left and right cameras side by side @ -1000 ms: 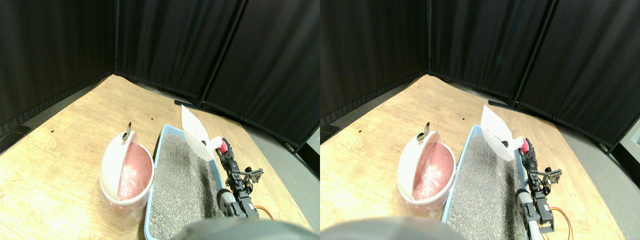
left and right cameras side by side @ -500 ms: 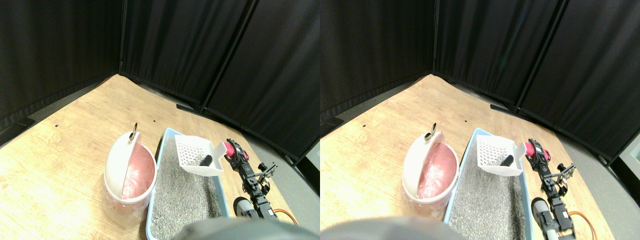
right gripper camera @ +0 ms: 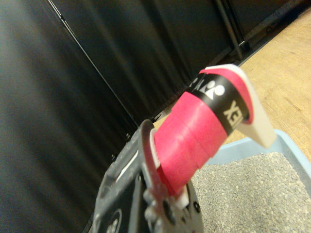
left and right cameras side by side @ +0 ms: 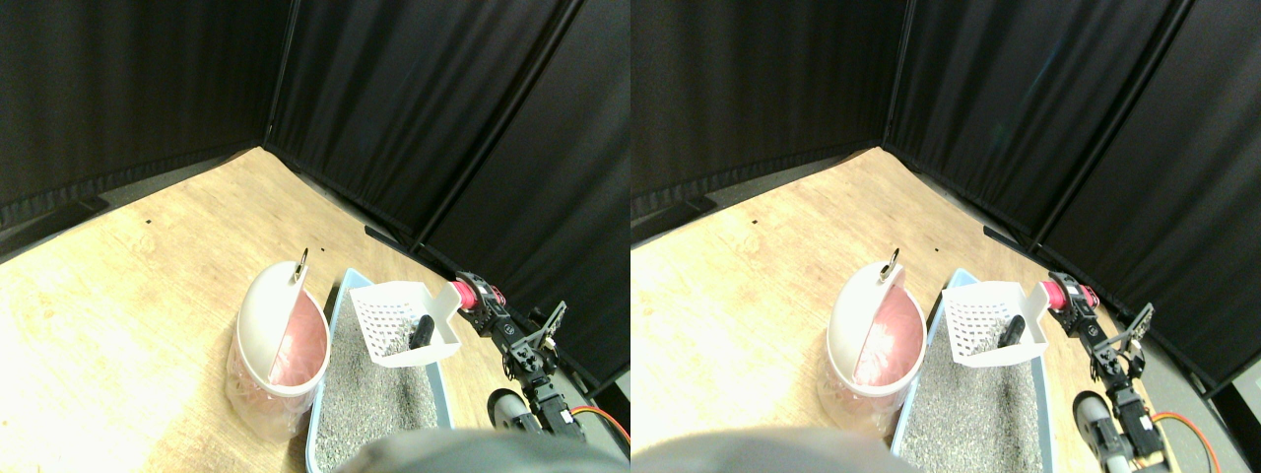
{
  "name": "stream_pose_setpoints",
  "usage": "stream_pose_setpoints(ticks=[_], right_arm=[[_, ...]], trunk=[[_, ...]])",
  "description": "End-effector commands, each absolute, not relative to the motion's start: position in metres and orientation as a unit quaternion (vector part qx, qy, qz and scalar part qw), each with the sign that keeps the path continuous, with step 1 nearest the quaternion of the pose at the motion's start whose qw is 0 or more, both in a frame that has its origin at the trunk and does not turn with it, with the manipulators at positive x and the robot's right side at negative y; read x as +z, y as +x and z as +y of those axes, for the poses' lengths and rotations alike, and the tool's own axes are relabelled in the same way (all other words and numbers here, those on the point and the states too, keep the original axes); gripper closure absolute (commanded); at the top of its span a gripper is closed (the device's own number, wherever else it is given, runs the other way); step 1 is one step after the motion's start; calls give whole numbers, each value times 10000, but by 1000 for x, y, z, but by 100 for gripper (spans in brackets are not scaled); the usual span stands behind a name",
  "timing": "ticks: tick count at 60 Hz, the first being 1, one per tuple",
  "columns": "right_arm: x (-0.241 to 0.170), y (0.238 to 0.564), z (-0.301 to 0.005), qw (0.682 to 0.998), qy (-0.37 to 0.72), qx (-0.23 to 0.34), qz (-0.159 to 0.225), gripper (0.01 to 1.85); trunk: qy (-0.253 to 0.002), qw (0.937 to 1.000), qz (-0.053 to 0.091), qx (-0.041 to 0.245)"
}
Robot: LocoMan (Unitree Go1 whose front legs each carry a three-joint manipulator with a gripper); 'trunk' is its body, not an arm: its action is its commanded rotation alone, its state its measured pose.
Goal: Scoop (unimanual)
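Carrying a dark lump in the white slotted plastic scoop (left and right cameras side by side: 399, 320), right claw (left and right cameras side by side: 480, 305) clamped on its red-taped handle (right gripper camera: 194, 141). Keeping the scoop level over the blue tray of grey litter (left and right cameras side by side: 379, 404) is looking key; then swing toward the white pink-lined bin (left and right cameras side by side: 281, 340), tipping only above its opening.

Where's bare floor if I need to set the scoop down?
Wide bare wood floor lies left of the bin, out to the curtains. Crowded: bin touches the litter tray; scoop and arm sit along the tray's right side.

You have the white slotted scoop (left and right cameras side by side: 402, 321) at the centre of the frame, above the grey litter in the blue tray (left and right cameras side by side: 336, 325). A dark lump (left and right cameras side by side: 422, 330) lies inside it. Its handle (right gripper camera: 204, 133) is wrapped in pink tape.
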State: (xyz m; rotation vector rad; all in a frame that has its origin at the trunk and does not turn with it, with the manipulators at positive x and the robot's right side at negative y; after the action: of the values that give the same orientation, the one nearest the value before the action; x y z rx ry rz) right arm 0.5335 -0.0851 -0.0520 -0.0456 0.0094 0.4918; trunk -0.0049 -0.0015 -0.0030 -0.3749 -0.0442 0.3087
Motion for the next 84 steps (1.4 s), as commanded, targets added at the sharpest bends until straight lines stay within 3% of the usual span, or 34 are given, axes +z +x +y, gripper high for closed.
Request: stream_pose_setpoints(ticks=[1, 15, 28, 40, 54, 84], right_arm=[[-45, 532, -77, 9661, -116, 2576, -117, 180], [-53, 533, -56, 9605, -161, 2777, 42, 180], [-64, 539, -43, 9544, -233, 2969, 214, 180], [-71, 544, -33, 9463, -578, 3172, 225, 180], [-67, 542, -20, 9330, -1264, 3326, 535, 180], [-55, 538, -11, 9274, -1946, 3176, 356, 180]], trunk=[[-1994, 9641, -95, 1753], [-2151, 9562, -57, 1987], [-2223, 9528, -48, 2066], [-2254, 9524, -42, 2053], [-2270, 9524, -45, 2035], [-2283, 9525, -89, 2012]])
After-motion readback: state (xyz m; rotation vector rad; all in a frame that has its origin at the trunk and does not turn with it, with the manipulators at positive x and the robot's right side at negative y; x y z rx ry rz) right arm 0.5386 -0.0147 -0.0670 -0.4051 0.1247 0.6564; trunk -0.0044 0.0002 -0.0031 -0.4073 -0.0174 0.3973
